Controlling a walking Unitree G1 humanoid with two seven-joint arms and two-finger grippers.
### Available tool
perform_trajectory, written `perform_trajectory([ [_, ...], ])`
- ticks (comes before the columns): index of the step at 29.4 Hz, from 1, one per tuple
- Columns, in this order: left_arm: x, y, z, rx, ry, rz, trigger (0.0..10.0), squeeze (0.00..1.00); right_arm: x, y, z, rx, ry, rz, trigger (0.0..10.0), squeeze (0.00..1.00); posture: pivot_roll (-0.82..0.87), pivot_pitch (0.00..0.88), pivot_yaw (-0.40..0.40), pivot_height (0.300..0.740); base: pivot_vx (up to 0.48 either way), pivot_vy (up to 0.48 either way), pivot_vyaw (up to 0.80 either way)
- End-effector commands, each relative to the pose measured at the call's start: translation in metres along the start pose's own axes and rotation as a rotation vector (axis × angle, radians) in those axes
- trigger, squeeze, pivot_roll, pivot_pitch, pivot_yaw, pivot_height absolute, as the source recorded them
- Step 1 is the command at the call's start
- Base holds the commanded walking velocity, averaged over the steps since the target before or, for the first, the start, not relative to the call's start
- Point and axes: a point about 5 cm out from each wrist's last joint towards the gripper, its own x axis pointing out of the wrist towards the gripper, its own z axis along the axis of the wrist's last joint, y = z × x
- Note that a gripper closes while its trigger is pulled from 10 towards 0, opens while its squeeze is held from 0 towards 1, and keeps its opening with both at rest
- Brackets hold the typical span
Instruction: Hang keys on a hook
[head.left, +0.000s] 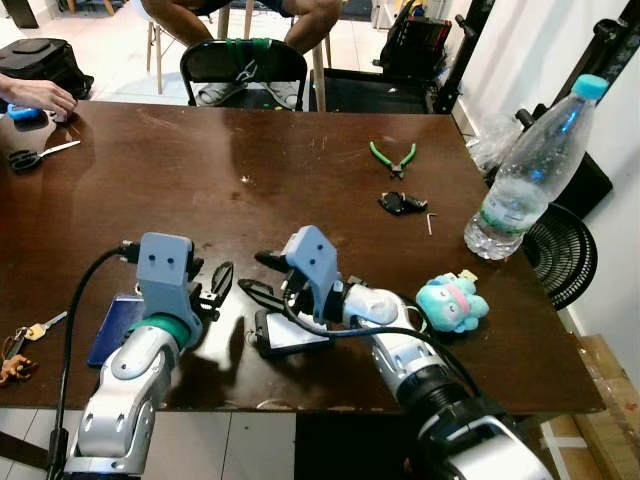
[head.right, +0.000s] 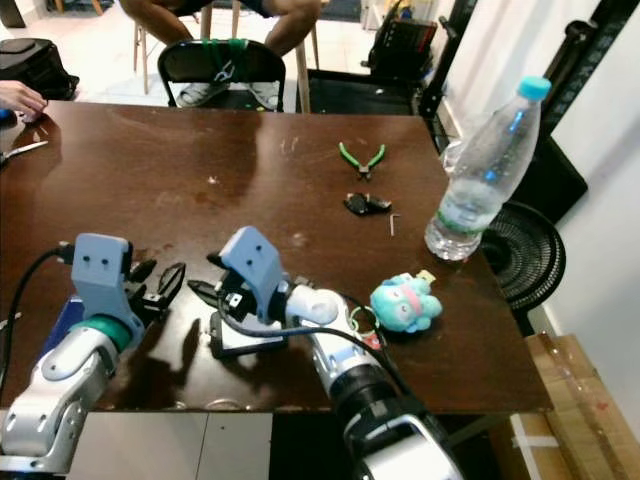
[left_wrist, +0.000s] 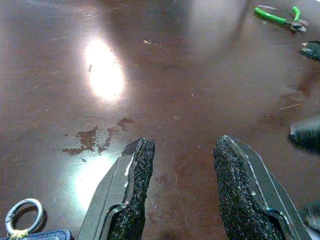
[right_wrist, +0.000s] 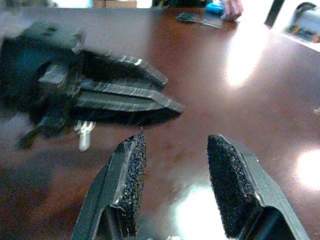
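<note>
Both grippers hover low over a dark brown wooden table, near its front edge. On the robot's left, the left gripper has its two black fingers spread apart with nothing between them; its wrist view shows only bare, glossy tabletop in the gap. Just beside it on the right, the right gripper points toward it, fingers likewise parted and empty. Its fingertips sit above a small white card-like object lying flat on the table.

A bunch of keys with a small brown charm lies at the table's front left corner, well apart from both grippers. A blue flat object lies partly under the left arm. To the right of the right arm sits a small teal plush toy. Farther back lie a black key fob, green-handled pliers and a small hex key. A clear plastic water bottle with a blue cap stands near the right edge.

At the far left edge, a person's hand rests by scissors. Another person sits behind a black chair across the table.
</note>
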Motion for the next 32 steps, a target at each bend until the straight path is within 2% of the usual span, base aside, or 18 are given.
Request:
perform_trajectory([
  [1,-0.002,0.001,-0.004,-0.010,0.022,0.003,10.0,0.00,-0.001,0.003,-0.004,0.013,0.013,0.020,10.0,0.00,0.05,0.112,0.055,0.740,0.000,0.000,0.00],
  [5,-0.001,0.001,-0.003,-0.010,0.024,0.000,10.0,0.00,-0.003,0.005,-0.007,0.022,0.020,0.047,10.0,0.00,0.05,0.112,0.057,0.740,0.000,0.000,0.00],
  [6,-0.001,0.000,-0.003,-0.009,0.024,-0.001,10.0,0.00,-0.002,0.010,-0.013,0.011,0.063,0.079,10.0,0.00,0.06,0.113,0.057,0.740,0.000,0.000,0.00],
  [8,-0.001,0.000,-0.003,-0.009,0.024,-0.001,10.0,0.00,-0.002,0.010,-0.013,0.011,0.063,0.079,10.0,0.00,0.06,0.113,0.057,0.740,0.000,0.000,0.00],
  [12,0.000,0.001,-0.002,-0.008,0.022,0.000,10.0,0.00,-0.003,0.016,-0.026,-0.001,0.142,0.116,10.0,0.00,0.06,0.113,0.059,0.740,0.000,0.000,0.00],
  [18,0.000,0.002,-0.002,-0.005,0.025,0.000,10.0,0.00,-0.009,0.020,-0.035,-0.002,0.195,0.147,10.0,0.00,0.05,0.110,0.064,0.740,0.000,0.000,0.00],
  [32,0.000,0.002,-0.001,-0.003,0.027,-0.003,10.0,0.00,-0.010,0.028,-0.038,0.004,0.195,0.195,10.0,0.00,0.05,0.114,0.067,0.740,0.000,0.000,0.00],
])
